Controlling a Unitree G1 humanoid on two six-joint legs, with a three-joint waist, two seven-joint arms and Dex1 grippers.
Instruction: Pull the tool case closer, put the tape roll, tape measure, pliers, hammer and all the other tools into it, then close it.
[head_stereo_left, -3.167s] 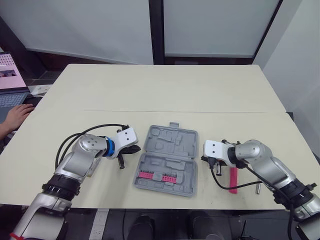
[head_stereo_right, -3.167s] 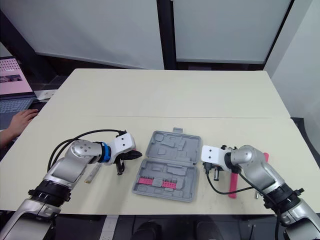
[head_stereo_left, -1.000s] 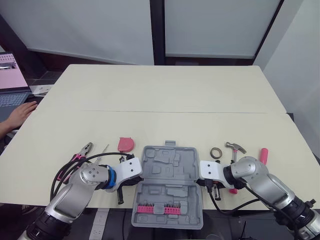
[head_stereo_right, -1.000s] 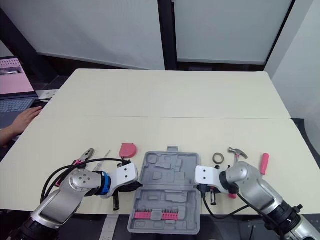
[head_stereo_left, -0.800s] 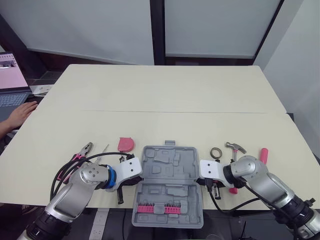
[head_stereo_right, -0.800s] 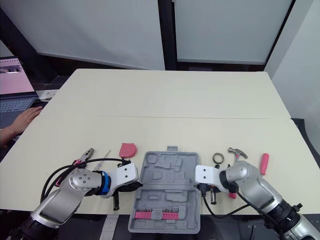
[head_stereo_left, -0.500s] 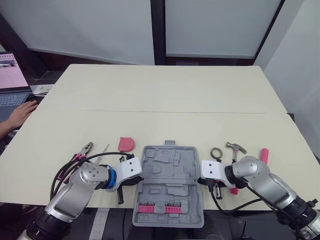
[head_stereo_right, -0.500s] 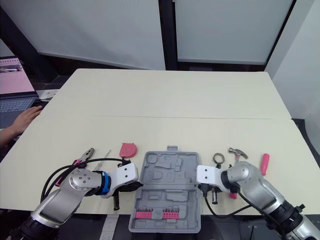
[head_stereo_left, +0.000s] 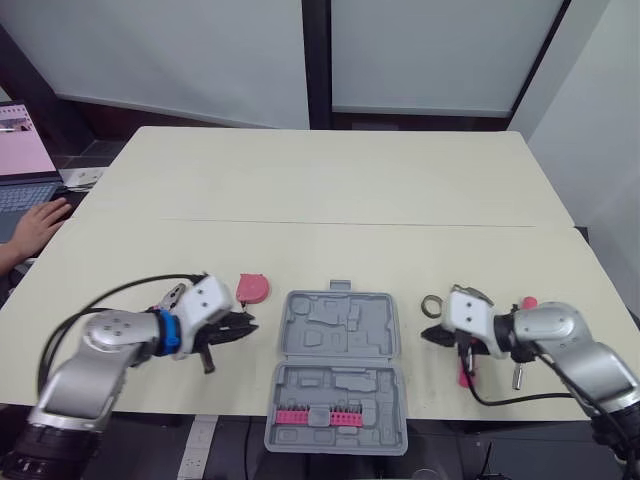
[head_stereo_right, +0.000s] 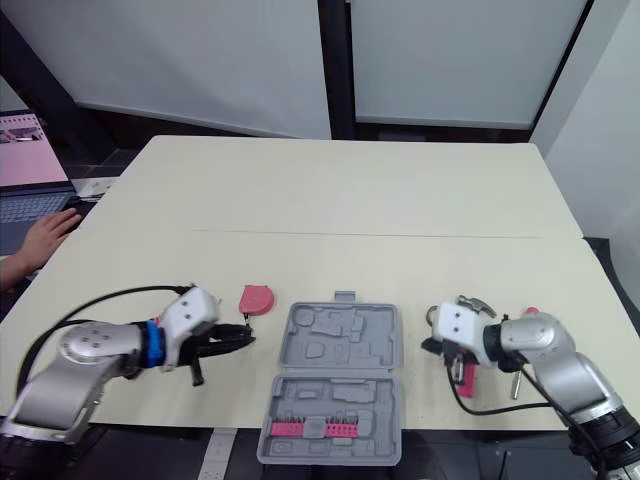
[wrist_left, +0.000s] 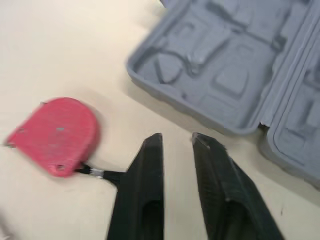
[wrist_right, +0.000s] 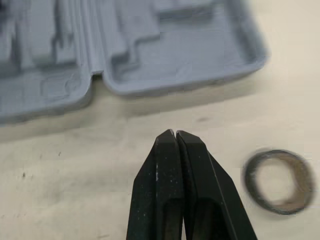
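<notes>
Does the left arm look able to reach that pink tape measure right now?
Probably yes: the open left gripper is beside the tape measure, with bare table between them and the tool case off to the other side.

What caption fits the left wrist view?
Left gripper, fingers slightly apart, over the table near the red tape measure and the open grey tool case.

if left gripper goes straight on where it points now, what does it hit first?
The left gripper would likely meet the tool case wall first, across bare table. The tape measure lies off to the side of that line.
</notes>
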